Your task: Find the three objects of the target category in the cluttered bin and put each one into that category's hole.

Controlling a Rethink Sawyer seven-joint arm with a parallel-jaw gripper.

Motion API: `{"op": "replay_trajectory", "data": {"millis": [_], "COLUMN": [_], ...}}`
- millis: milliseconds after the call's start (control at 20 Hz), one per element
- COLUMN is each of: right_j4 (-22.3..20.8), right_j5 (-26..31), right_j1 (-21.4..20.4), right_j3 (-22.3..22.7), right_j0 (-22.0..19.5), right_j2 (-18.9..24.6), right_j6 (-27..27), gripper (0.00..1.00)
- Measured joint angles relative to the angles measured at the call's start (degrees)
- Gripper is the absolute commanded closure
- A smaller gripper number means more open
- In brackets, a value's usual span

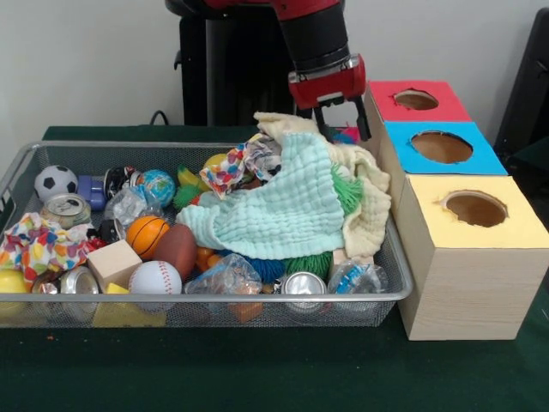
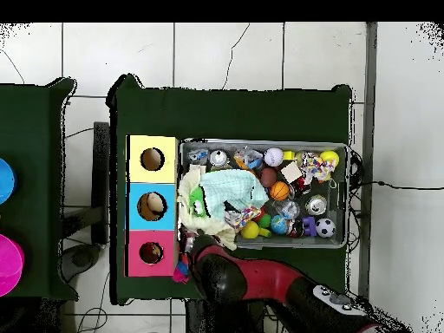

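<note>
Dark green cloth covers the table (image 1: 257, 378), and a plain pale wall stands behind it. Seen from the front, the wire basket (image 1: 206, 298) fills the left and middle of the table, close to the front edge. It is packed with stuff. At its left end sit a soccer ball (image 1: 56, 182), a tin can (image 1: 66, 209) and a spotty rag (image 1: 39, 245). Next come a wooden block (image 1: 113, 262), a baseball (image 1: 155, 278) and a small basketball (image 1: 147, 236). A mint green cloth (image 1: 274, 210) is heaped over the basket's right half, likely hiding toys under it. A green soft toy shows in the basket right now; any others may be buried.

The gripper (image 1: 341, 127) hangs over the basket's back right corner, just beside the box (image 1: 463, 283). Its two dark fingers (image 1: 364, 120) point down with a gap between them, and nothing seems held.

The box runs along the table's right edge. Its red hole (image 1: 416, 99) is at the back, then blue, then yellow in front. From above, something dark sits inside the red hole.
</note>
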Motion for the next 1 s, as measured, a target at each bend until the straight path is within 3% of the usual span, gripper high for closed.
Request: {"op": "replay_trajectory", "data": {"millis": [600,1000], "right_j4": [-7.7,-12.5], "right_j5": [-3.0,-7.7], "right_j1": [8.0,9.4], "right_j3": [-4.9,-6.8], "right_j0": [0.5,2.0], "right_j2": [-3.6,-7.2], "right_j6": [0.0,0.0], "gripper": [0.0,0.0]}}
